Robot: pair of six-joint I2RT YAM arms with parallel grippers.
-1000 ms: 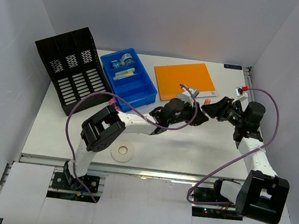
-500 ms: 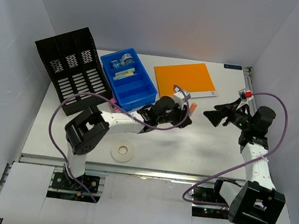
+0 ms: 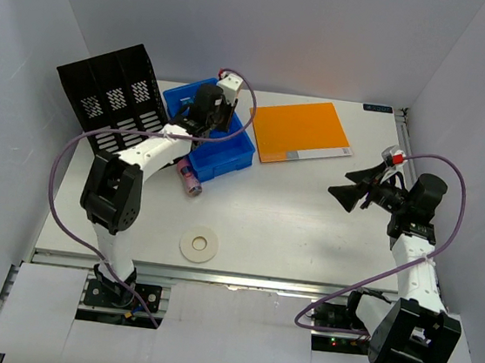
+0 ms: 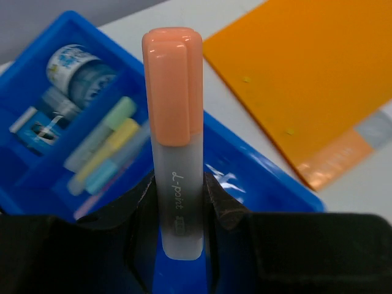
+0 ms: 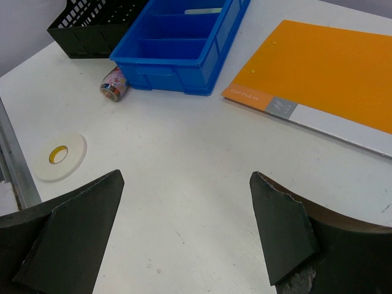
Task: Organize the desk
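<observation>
Highlighter [image 4: 174, 141] has moved with left tool [image 4: 177, 197] over tray [image 4: 263, 174].

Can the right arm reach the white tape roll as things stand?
Probably yes: the right gripper is open and empty, and only bare desk lies between it and the white tape roll.

The left gripper [image 3: 209, 108], clamped on an orange-capped highlighter [image 4: 174, 141], swings from the middle of the desk [image 3: 289, 231] to hang over the blue tray [image 3: 239, 153], while the right gripper [image 3: 347, 194] stays almost still right of the middle, jaws spread.
</observation>
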